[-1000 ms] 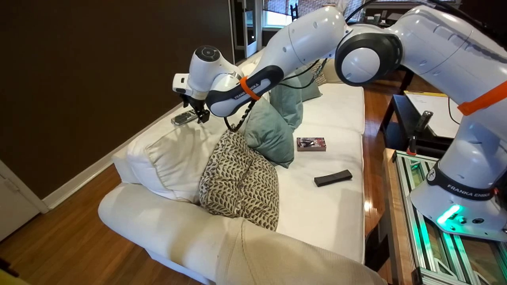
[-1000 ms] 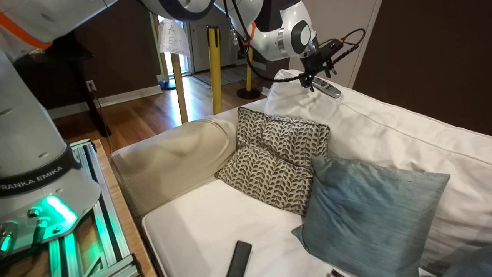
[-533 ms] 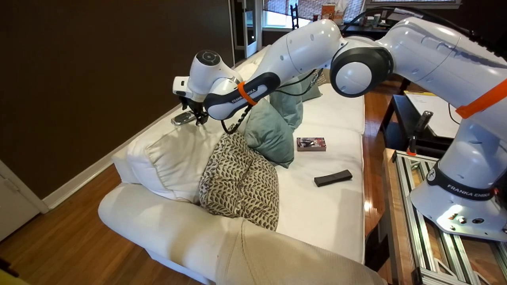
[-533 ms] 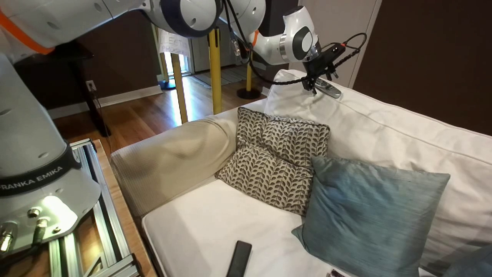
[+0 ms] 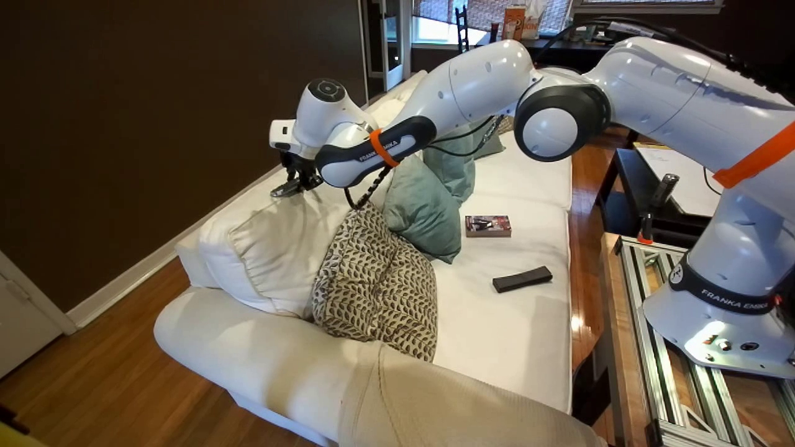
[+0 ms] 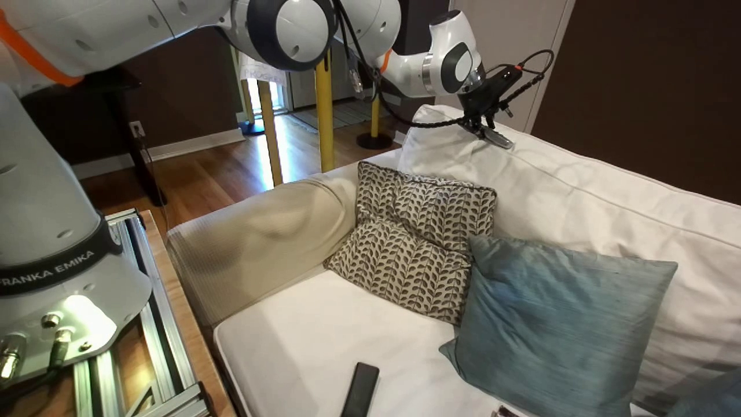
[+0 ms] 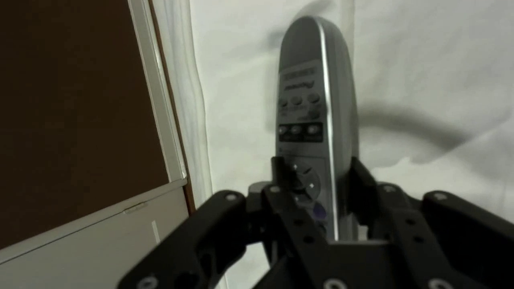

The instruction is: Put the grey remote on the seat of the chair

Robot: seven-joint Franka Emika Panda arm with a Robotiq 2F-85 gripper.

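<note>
Fingers (image 7: 363, 192) clamped on grey remote (image 7: 303, 80), tilted | located at sofa back's (image 6: 556, 191) top, contact unclear | seat (image 6: 324, 330) seen at remote's 7 o'clock in an exterior view | slip during lift could be caused by skewed hold on rounded sides

Glare streaks the floor (image 6: 298, 152), and wrist-view fingers (image 7: 363, 192) look blurred

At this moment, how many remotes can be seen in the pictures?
2. The grey remote is in the gripper, at the top of the backrest; the black remote lies on the seat. Others could be hidden behind the pillows.
</note>
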